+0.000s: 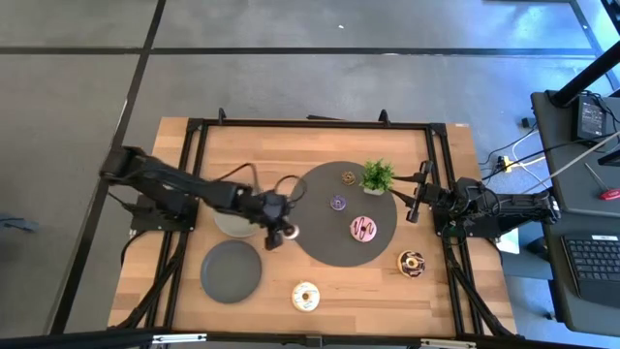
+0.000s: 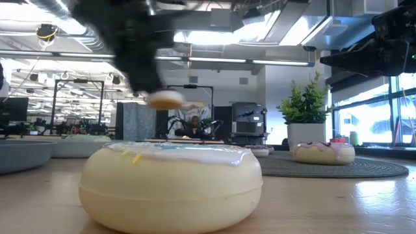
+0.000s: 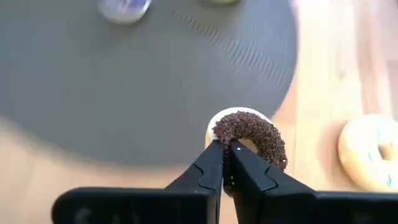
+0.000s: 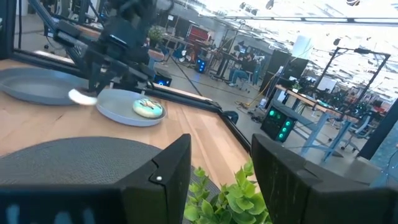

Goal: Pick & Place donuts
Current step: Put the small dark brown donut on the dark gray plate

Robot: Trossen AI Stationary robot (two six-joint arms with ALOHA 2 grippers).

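Light wooden desk (image 1: 441, 160) carries a large round dark-grey woven mat (image 1: 329, 237) toward its right edge, with two plain grey round plates (image 1: 231, 271) toward its front-left corner. Left gripper (image 1: 277, 233), raised at the mat's left rim, pinches a chocolate-sprinkled cream donut (image 3: 250, 132) by its ring. Right gripper (image 1: 416, 206) waits spread at the desk's right edge; a pink donut (image 1: 364, 229) lies on the mat, a cream donut (image 1: 306, 296) by the front edge.

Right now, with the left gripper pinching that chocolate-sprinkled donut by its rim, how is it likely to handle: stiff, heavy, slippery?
The chocolate-sprinkled donut probably is stiff: it keeps its ring shape while the left gripper pinches only one edge. It seems light, hanging lifted from that narrow grip. The grainy topping may resist slipping, but an off-centre hold could let it swing or twist.
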